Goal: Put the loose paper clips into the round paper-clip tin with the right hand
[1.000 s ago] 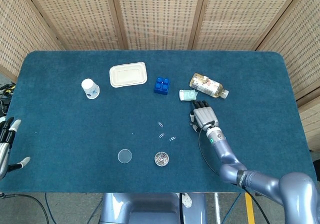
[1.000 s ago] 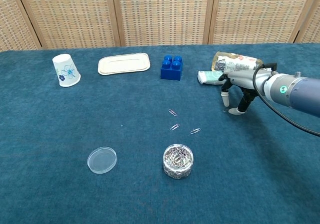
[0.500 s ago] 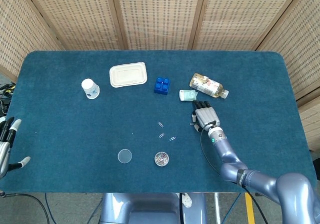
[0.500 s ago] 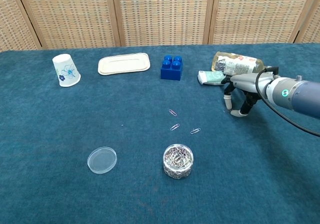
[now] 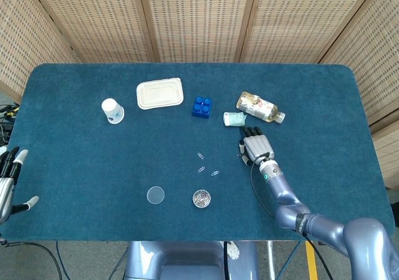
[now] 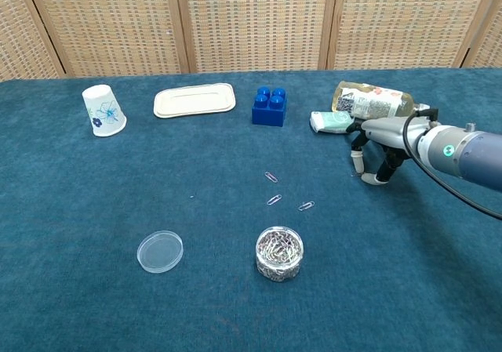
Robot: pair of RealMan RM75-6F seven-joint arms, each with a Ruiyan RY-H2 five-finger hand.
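Shift: your right hand (image 6: pixel 375 150) is drifting slightly away from the tin (image 6: pixel 279 252) — nothing else is moving.
Right hand: thumb and fingertips together, pinching another clip on the cloth.
Left hand (image 5: pixel 7 183): idling open, far left of the tin.
Clips (image 6: pixel 287 193): three are lying loose just behind the tin.
Progress: you are still leaving all three — lid (image 6: pixel 160 251) is off, left of the tin.

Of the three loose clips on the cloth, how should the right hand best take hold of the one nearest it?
Probably from straight above, pinching across the narrow width of the nearest paper clip. It lies flat on the blue cloth, so there is no edge to reach from the side. The right hand, pinching another paper clip, sits to that clip's right, with free cloth between them.
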